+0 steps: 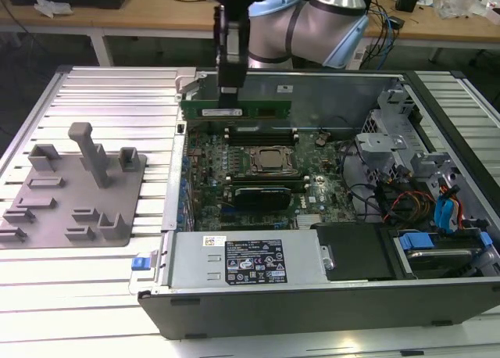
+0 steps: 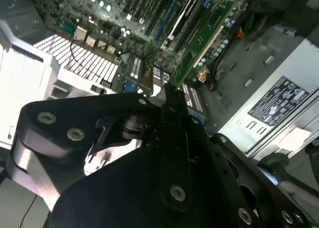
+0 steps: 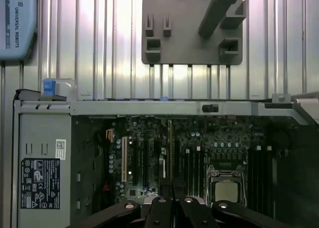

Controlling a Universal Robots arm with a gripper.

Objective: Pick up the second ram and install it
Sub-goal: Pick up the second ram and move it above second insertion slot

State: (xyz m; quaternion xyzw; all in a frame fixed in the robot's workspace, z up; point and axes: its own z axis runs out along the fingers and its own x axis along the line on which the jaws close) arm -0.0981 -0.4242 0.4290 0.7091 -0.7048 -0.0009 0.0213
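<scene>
One stick is in hand: the gripper (image 1: 229, 98) is clamped on the second ram (image 1: 262, 108), held level and edge-down over the far end of the motherboard (image 1: 209, 166), just above the far memory slots (image 1: 258, 129) and not yet seated. To do this step well, I'd keep the stick parallel to its slot, match the notch to the slot key, come straight down and press evenly. The grip sits near the middle of the stick, though either end could still tip; worth watching. Counts: one ram stick I can be sure of, one CPU socket (image 1: 272, 161), and two slot banks, counting the near bank (image 3: 195, 163); slots per bank I can't tell. One grey tray (image 1: 47, 209) sits at the exterior view's left, apart from the case (image 1: 312, 311). One power supply (image 1: 250, 260) is at the near side.
</scene>
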